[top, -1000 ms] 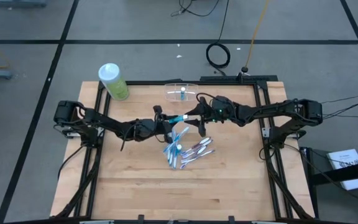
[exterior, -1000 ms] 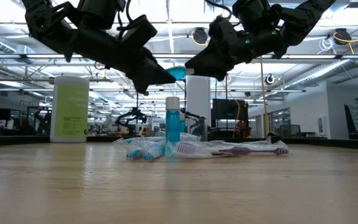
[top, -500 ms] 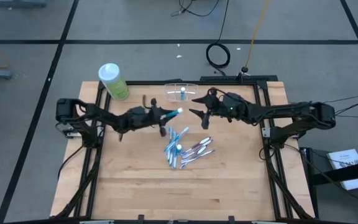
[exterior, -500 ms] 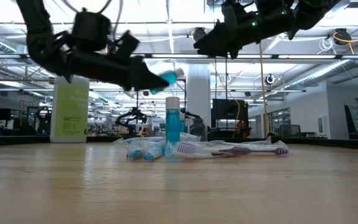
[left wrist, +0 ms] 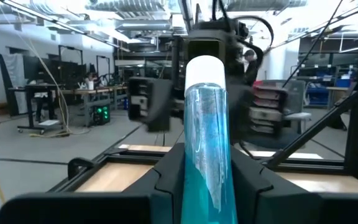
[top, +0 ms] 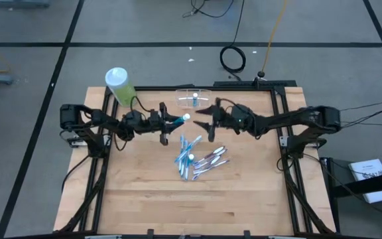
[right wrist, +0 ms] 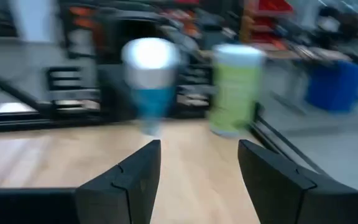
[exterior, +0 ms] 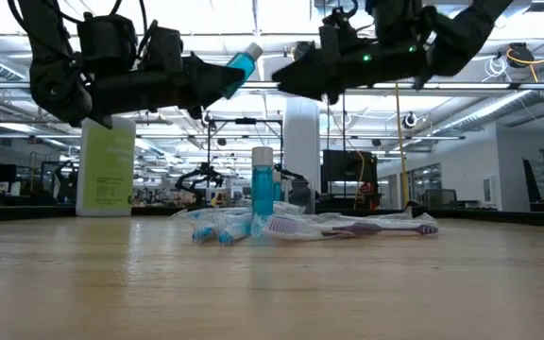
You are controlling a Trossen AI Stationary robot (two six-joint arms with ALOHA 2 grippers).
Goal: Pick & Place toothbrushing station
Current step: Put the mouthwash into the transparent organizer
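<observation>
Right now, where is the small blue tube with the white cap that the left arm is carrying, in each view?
High view: the blue tube sits mid-table in the left gripper.
Low view: tube held high, tilted, above the pile.
Left wrist view: tube centred between the fingers.
Right wrist view: tube ahead, blurred.
Shared landmark: the light-green bottle.

Right wrist view: blue tube, green bottle motion-blurred; labels unreadable.
</observation>
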